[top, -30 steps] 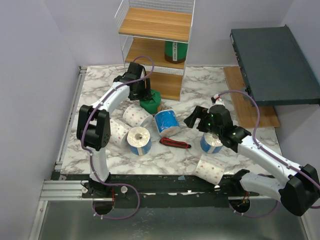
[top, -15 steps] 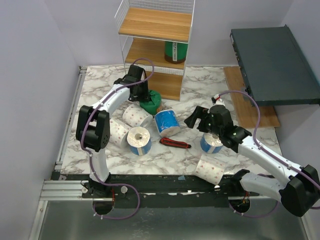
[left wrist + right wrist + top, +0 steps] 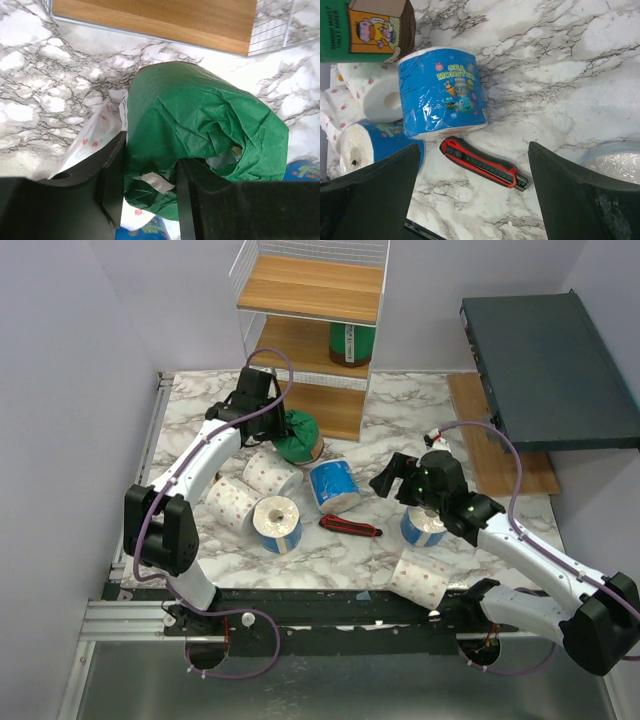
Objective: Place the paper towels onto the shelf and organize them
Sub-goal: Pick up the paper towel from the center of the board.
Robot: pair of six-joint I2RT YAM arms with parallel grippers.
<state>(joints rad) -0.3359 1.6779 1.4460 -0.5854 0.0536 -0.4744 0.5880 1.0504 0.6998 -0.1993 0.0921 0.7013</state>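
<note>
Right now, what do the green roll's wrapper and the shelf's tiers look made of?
Green roll: thin matte wrap, paper or plastic film, judging by sharp crinkles. Shelf: light-brown boards with faint grain, probably wood or laminate; white wire frame.

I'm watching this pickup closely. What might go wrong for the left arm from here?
The left fingers pinch only a crumpled edge of the green roll, so it may slip or the wrap tear. The shelf board sits close ahead; the tilted roll might bump its edge.
</note>
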